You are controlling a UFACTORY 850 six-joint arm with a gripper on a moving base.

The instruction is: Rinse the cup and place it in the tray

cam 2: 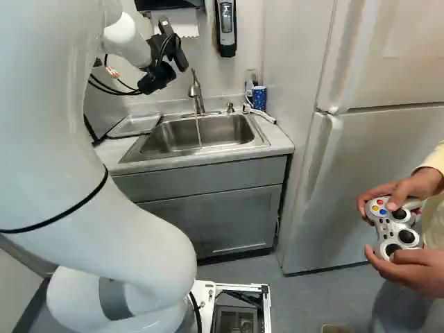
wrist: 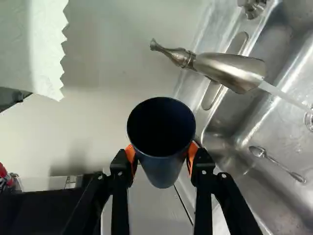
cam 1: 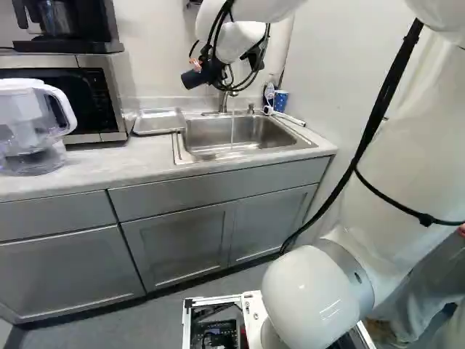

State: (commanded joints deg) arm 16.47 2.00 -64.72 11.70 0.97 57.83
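We're pinching the cup (wrist: 163, 170) in our pincer (wrist: 161, 152), holding it beside the faucet (wrist: 227, 69), out of the running water (wrist: 284, 95). Rinsing is looking like our step; next we're needing to guide it beneath the faucet.

**Tucked into a Corner, Fitted in Grey**

Closed in by pale walls (cam 1: 320, 58). Floored in grey (cam 1: 138, 323). Lined with grey cabinets (cam 1: 178, 243) under a light countertop (cam 1: 109, 167). Furnished, at the left base view's left, with a microwave (cam 1: 91, 102); at the right base view's right, with a white refrigerator (cam 2: 388, 59), softly lit.
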